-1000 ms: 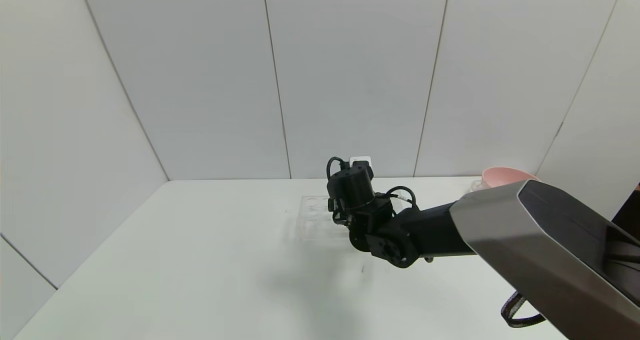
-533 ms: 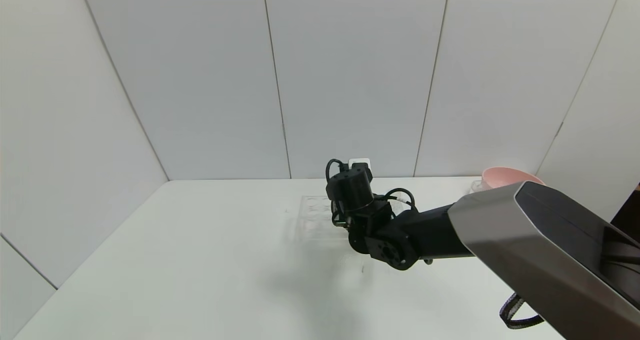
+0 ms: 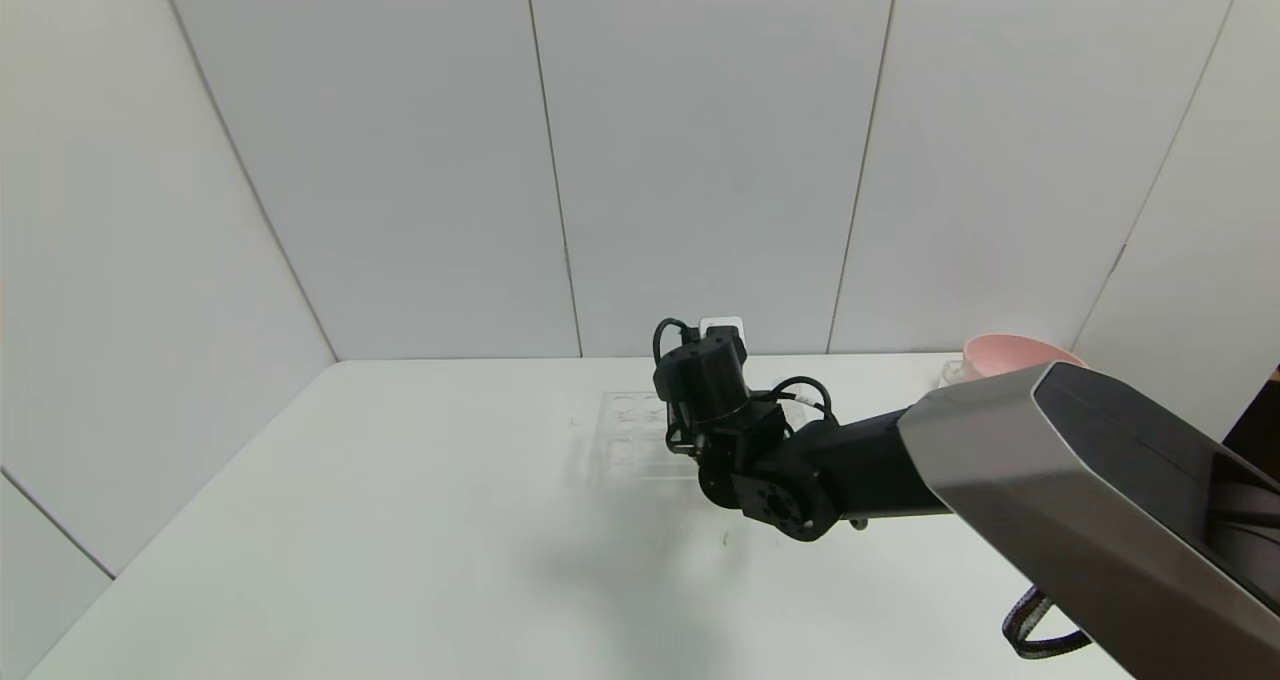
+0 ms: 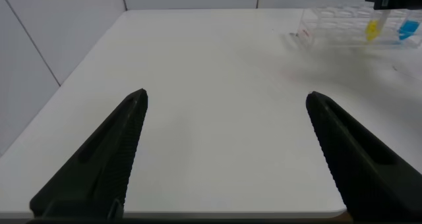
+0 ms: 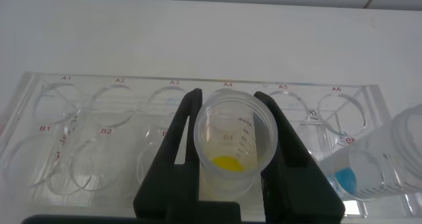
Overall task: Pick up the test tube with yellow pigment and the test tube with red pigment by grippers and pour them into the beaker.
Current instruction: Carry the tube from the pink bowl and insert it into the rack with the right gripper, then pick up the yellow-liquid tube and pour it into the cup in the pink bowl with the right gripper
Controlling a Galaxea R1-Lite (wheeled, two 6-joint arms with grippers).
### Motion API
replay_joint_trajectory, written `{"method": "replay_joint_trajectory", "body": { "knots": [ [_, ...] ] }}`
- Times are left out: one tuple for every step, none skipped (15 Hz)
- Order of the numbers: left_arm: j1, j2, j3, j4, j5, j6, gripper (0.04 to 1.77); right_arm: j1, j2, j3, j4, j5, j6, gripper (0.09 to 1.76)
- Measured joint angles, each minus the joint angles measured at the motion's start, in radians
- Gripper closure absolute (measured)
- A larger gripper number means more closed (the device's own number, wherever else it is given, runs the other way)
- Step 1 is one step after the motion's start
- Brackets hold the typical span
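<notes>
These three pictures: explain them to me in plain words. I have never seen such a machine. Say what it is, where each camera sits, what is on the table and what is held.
This is a robot with two arms, each ending in a two-fingered hand. One picture comes from a camera on its head, looking down at a white table. The other two come from cameras on its wrists.

In the head view the right arm reaches out over a clear rack of tube holes. A pink bowl stands at the far right.

The right wrist view looks down past the right hand. Its two black fingers are shut on the yellow tube, which stands in the rack at the hole marked B4. A blue tube stands beside it.

The left wrist view shows the left hand, open and empty above bare table, with the rack far off.

No red tube or beaker is clearly visible.
</notes>
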Motion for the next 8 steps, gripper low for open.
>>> {"method": "replay_joint_trajectory", "body": {
  "knots": [
    [0.000,0.000,0.000,0.000,0.000,0.000,0.09,0.000,0.000,0.000,0.000,0.001,0.000,1.27],
    [0.000,0.000,0.000,0.000,0.000,0.000,0.09,0.000,0.000,0.000,0.000,0.001,0.000,1.27],
    [0.000,0.000,0.000,0.000,0.000,0.000,0.09,0.000,0.000,0.001,0.000,0.001,0.000,1.27],
    [0.000,0.000,0.000,0.000,0.000,0.000,0.09,0.000,0.000,0.001,0.000,0.001,0.000,1.27],
    [0.000,0.000,0.000,0.000,0.000,0.000,0.09,0.000,-0.001,0.001,-0.001,0.001,0.001,1.27],
    [0.000,0.000,0.000,0.000,0.000,0.000,0.09,0.000,-0.002,0.001,-0.001,0.001,0.001,1.27],
    [0.000,0.000,0.000,0.000,0.000,0.000,0.09,0.000,-0.005,0.001,0.003,0.002,0.000,1.27],
    [0.000,0.000,0.000,0.000,0.000,0.000,0.09,0.000,-0.012,0.001,0.006,0.002,-0.002,1.27]
  ]
}}
